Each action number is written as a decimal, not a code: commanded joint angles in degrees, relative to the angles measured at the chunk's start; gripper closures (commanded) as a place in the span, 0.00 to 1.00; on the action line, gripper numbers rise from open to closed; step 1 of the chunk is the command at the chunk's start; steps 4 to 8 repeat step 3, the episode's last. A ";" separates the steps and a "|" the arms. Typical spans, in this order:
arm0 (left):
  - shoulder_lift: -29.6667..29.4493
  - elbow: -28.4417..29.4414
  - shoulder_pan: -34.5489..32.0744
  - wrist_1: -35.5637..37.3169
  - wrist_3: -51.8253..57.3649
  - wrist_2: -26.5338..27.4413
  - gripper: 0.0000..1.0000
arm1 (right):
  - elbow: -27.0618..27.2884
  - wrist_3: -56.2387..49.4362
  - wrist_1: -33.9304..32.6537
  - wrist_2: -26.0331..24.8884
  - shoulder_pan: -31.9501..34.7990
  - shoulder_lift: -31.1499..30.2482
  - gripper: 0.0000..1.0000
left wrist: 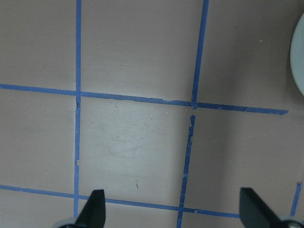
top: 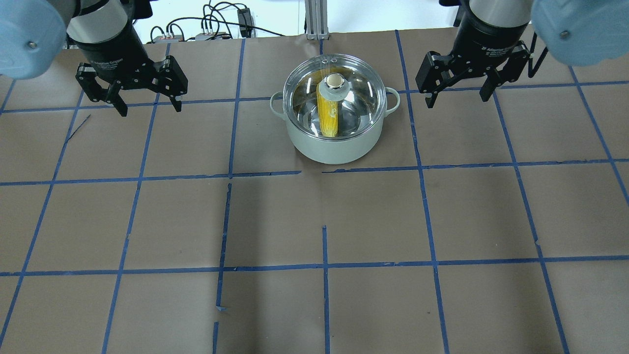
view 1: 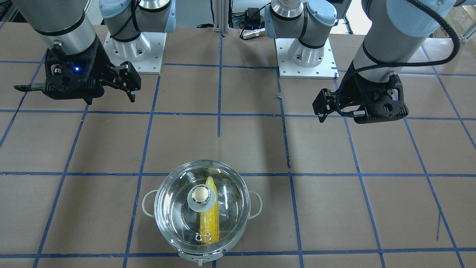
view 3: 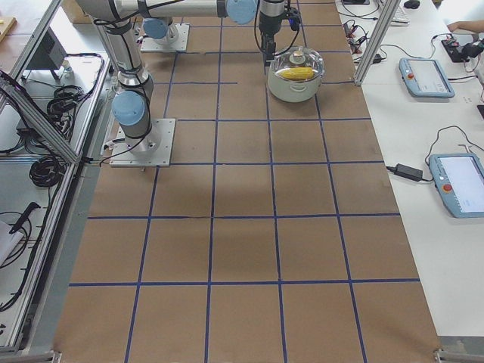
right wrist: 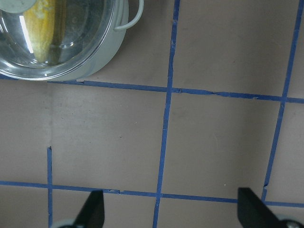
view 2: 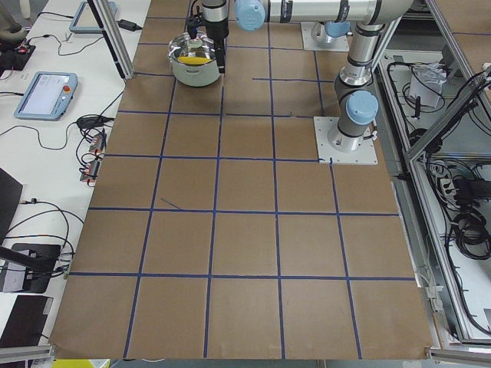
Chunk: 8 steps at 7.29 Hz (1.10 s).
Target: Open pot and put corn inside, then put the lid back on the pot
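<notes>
The pot stands at the table's far middle, with the glass lid seated on it, knob up. The corn lies inside under the lid, seen through the glass; it also shows in the front view. My left gripper is open and empty, hovering left of the pot and well apart. My right gripper is open and empty, hovering right of the pot. The right wrist view shows the pot and the corn at top left. The left wrist view shows only the pot's edge.
The brown paper table carries a grid of blue tape lines. The two arm bases stand on the robot's side. Tablets and cables lie on the side benches beyond the table's edge.
</notes>
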 commanded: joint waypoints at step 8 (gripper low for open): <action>-0.19 -0.38 -0.57 -0.06 -1.79 0.27 0.00 | 0.14 0.10 0.12 0.47 0.02 -0.03 0.00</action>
